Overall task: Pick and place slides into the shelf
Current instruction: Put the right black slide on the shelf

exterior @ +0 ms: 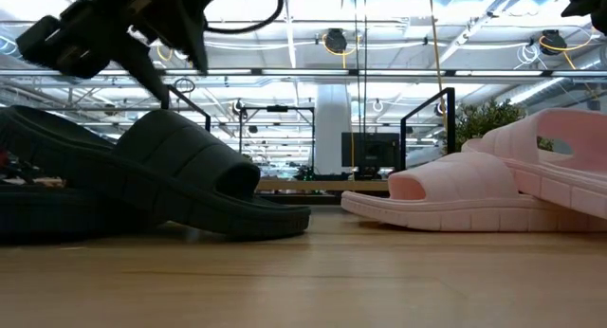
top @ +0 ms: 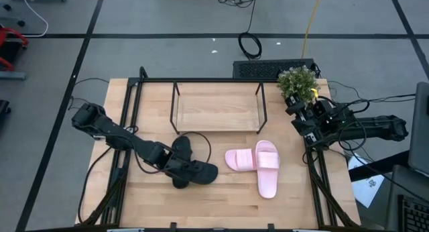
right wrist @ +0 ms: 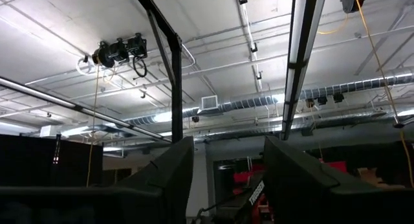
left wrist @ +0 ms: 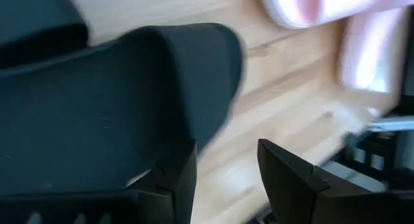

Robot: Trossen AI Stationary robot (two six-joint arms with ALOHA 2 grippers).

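Note:
Two black slides lie sole-down and touching at the table's near left: one (top: pixel 201 173) and another (top: pixel 181 149) behind it; both show in the low view (exterior: pixel 190 176) (exterior: pixel 47 181). The pink pair lies to their right, one slide (top: pixel 240 159) crosswise, the other (top: pixel 268 170) lengthwise with its strap end over it. The shelf (top: pixel 218 110) stands at the table's far middle with its wooden board bare. My left gripper (top: pixel 175 166) (left wrist: pixel 226 179) hovers open over the black slides, with bare wood between its fingers. My right gripper (right wrist: pixel 226 179) is open, parked at the right edge (top: pixel 310 125) and pointing up. My left gripper comes down at the black slides from above and the left. One finger (left wrist: pixel 176 179) stands right by the edge of a black slide's strap (left wrist: pixel 194 88). I cannot tell whether it touches.
A potted plant (top: pixel 298 82) stands at the far right corner, close to my right arm. Black frame rails run along the table's left side (top: pixel 126 125) and right side (top: pixel 323 185). A loop of my left gripper's black cable (top: pixel 198 139) arches in the air above the table.

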